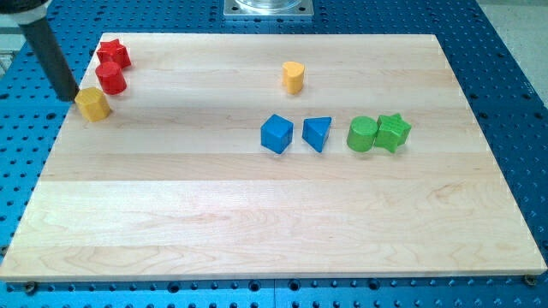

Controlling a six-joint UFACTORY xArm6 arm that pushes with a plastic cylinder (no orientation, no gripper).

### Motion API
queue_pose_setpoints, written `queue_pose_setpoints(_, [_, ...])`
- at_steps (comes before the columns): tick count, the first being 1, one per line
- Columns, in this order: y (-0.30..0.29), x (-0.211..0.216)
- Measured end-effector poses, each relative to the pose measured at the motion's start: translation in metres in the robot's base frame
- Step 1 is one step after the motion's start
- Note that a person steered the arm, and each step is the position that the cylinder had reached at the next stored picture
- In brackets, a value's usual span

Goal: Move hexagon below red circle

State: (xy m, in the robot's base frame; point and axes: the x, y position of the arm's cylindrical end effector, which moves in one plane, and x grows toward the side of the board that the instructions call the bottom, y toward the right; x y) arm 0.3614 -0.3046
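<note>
The yellow hexagon (pixel 92 103) lies near the board's top-left corner, just below and slightly left of the red circle (pixel 111 78). The two almost touch. A red star (pixel 113 54) sits right above the red circle. My tip (pixel 70 97) is at the end of the dark rod that comes in from the view's top left. It stands at the hexagon's left side, touching or nearly touching it, at the board's left edge.
A yellow heart (pixel 294 76) lies at the top centre. A blue cube (pixel 276 134) and a blue triangle (pixel 317 133) sit mid-board. A green circle (pixel 362 134) and a green star (pixel 393 132) touch at their right. The wooden board (pixel 257 222) rests on a blue perforated table.
</note>
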Motion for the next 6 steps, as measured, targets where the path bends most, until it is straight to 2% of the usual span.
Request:
queue_pose_setpoints(2, [0.036, 0.007])
queue_pose_setpoints(3, [0.028, 0.007])
queue_pose_setpoints(4, [0.003, 0.049])
queue_pose_setpoints(5, [0.069, 0.062])
queue_pose_setpoints(6, [0.087, 0.06])
